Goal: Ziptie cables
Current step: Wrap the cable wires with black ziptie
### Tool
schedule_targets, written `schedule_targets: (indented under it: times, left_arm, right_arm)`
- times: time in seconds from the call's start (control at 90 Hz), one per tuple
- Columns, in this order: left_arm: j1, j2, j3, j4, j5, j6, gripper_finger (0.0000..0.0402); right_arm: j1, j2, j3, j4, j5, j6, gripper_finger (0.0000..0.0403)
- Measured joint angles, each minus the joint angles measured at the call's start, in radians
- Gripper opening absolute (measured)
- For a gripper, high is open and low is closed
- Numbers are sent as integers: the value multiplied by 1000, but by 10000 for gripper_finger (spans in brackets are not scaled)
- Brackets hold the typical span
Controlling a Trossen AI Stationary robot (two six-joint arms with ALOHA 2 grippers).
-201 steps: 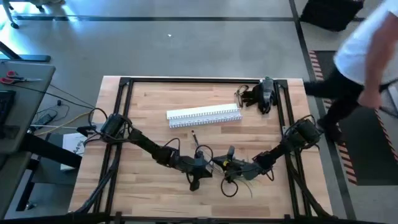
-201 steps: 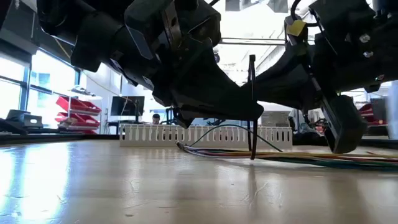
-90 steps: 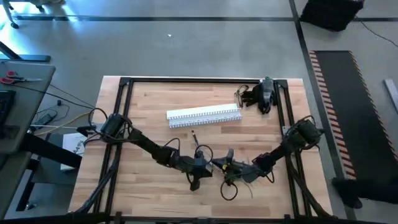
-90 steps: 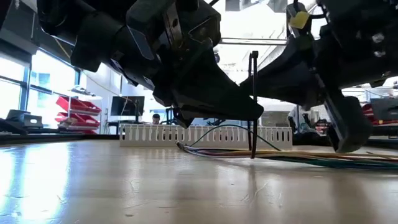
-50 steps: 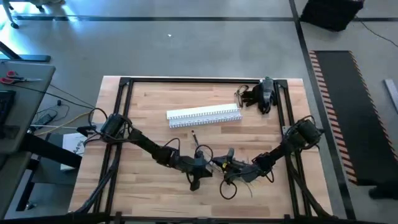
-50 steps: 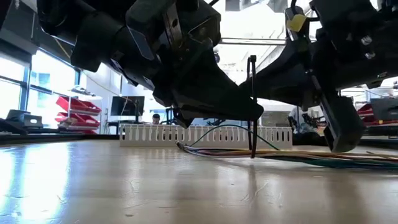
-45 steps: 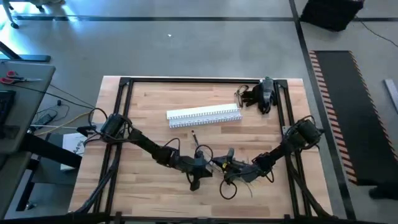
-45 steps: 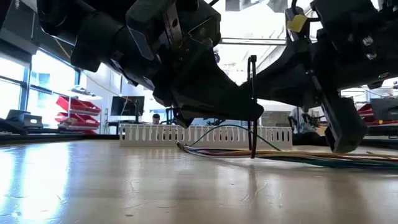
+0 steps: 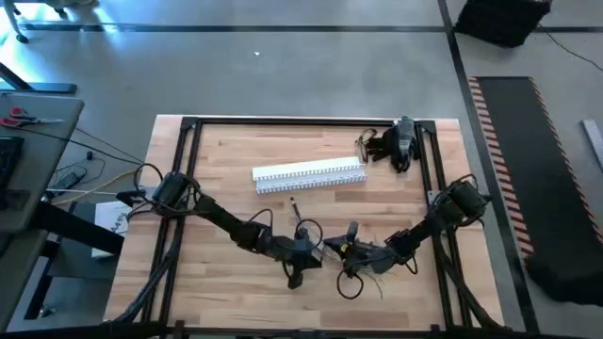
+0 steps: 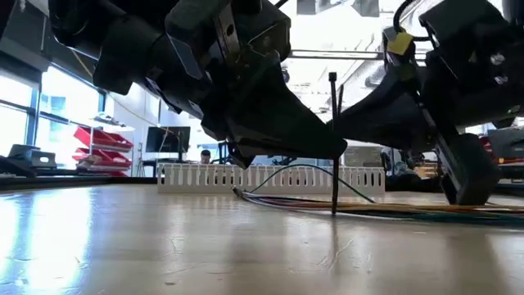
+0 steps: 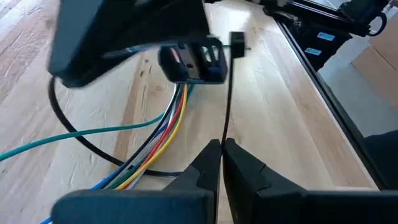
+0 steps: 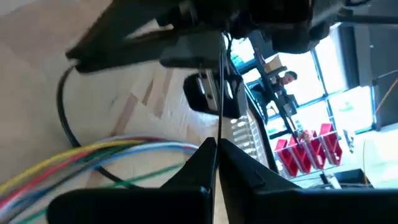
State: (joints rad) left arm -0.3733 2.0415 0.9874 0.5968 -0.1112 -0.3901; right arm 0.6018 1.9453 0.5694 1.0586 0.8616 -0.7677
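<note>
Both grippers meet over the cables (image 10: 393, 205), which lie just front of the channel (image 9: 309, 174); left gripper (image 11: 221, 149) and right gripper (image 12: 216, 146) each pinch the upright ziptie (image 10: 334, 147), steadying it for looping.

On the wooden desk (image 9: 226, 169) we see our left pincer (image 9: 317, 249) and right pincer (image 9: 341, 248) meeting tip to tip near the middle. The bunch of thin multicoloured cables (image 10: 409, 206) lies on the desk beneath them. The long white slotted plastic channel (image 9: 309, 175) lies behind both pincers; a black tool (image 9: 403, 141) sits beyond the right one.
</note>
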Motion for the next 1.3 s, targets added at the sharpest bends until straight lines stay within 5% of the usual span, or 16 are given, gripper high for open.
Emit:
schedule_targets:
  times: [1.3]
  left_arm:
    - [0, 0, 0, 2, 0, 0, 0]
  right_arm:
    - [-10, 0, 39, 14, -39, -155, 0]
